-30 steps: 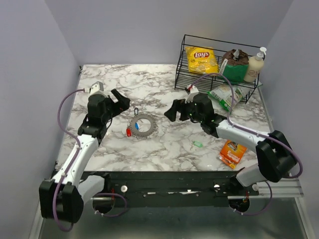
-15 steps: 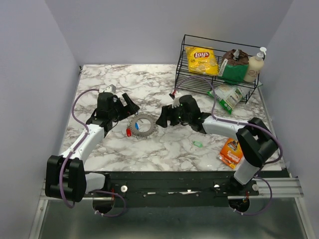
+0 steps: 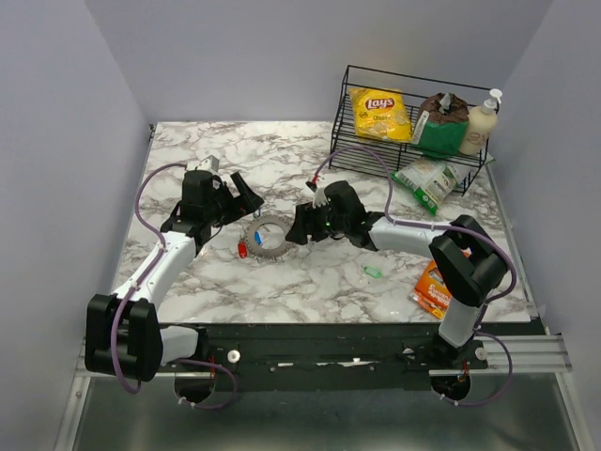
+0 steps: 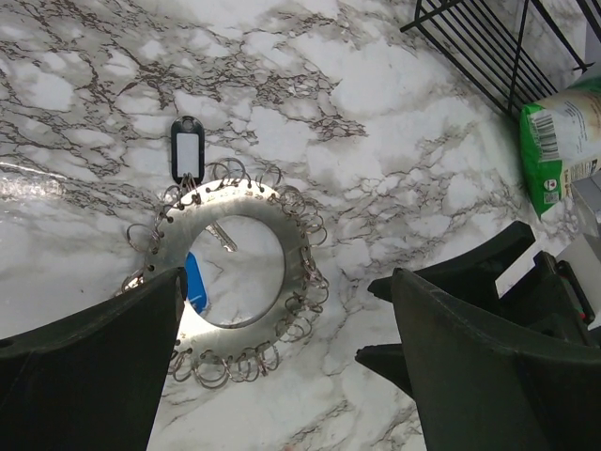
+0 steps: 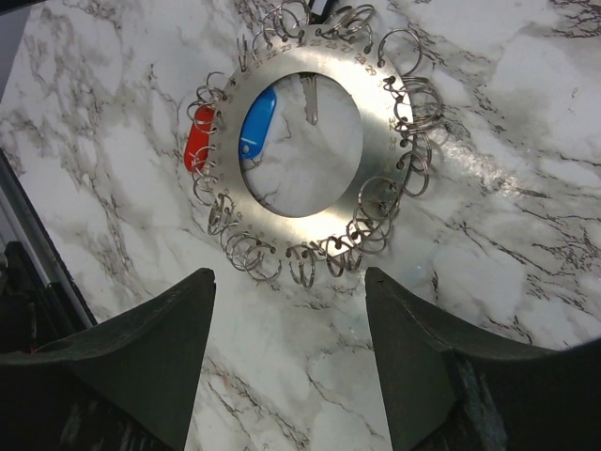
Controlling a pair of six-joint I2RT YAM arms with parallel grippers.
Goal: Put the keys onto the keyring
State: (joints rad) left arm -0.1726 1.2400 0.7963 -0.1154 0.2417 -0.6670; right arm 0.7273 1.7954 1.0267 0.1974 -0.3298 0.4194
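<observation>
The keyring [image 3: 268, 237] lies flat on the marble table, a grey metal disc with small wire loops all round its rim. A blue key [image 3: 257, 239] sits in its open centre and a red key [image 3: 242, 250] at its left rim. A pale green key [image 3: 373, 272] lies alone to the right. My left gripper [image 3: 242, 197] is open just left of and behind the ring, looking down on the keyring [image 4: 299, 272] and blue key [image 4: 195, 282]. My right gripper [image 3: 296, 225] is open at the ring's right edge, nothing between its fingers; the keyring [image 5: 380, 160], blue key [image 5: 255, 122] and red key [image 5: 197, 136] lie just past its tips.
A small dark oval tag [image 4: 186, 155] hangs off the ring's far side. A black wire basket [image 3: 413, 74] at the back right holds a chips bag [image 3: 380, 111] and a soap bottle [image 3: 481, 122]. A green packet [image 3: 427, 178] and an orange snack packet [image 3: 438, 287] lie on the right.
The right arm has swung left until its fingers reach the ring's right edge, and its jaws have narrowed somewhat. The left gripper moved in closer to the ring.
</observation>
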